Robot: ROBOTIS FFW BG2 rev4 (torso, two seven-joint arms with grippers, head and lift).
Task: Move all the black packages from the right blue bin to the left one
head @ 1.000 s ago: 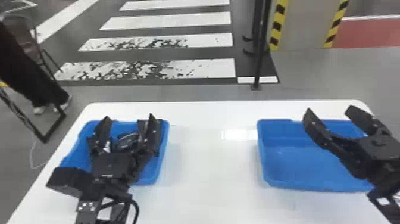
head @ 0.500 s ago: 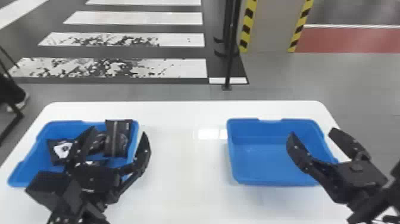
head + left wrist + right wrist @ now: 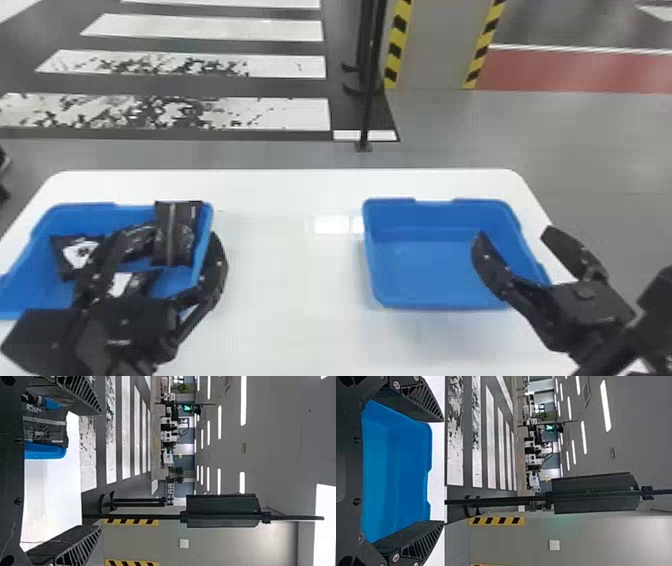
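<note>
My left gripper [image 3: 162, 237] stands open over the right part of the left blue bin [image 3: 35, 270] in the head view. Several black packages lie in that bin: one with a white patch [image 3: 77, 252], another [image 3: 131, 284] partly behind the gripper, and one [image 3: 172, 235] against the right wall. In the left wrist view that last package [image 3: 45, 427] is near one finger of the open left gripper [image 3: 91, 471]. The right blue bin [image 3: 425, 270] holds nothing. My right gripper [image 3: 512, 232] is open above its right side; in the right wrist view the right gripper [image 3: 443, 471] has nothing between its fingers.
Both bins stand on a white table [image 3: 290, 300] with a wide gap between them. Beyond the table's far edge a thin black pole [image 3: 369, 100] rises from the floor, beside a pillar [image 3: 435, 45] with yellow and black stripes.
The head view has swung to the right, so bins and table sit farther left in it. My left gripper has shifted from over the packages toward the left bin's right wall.
</note>
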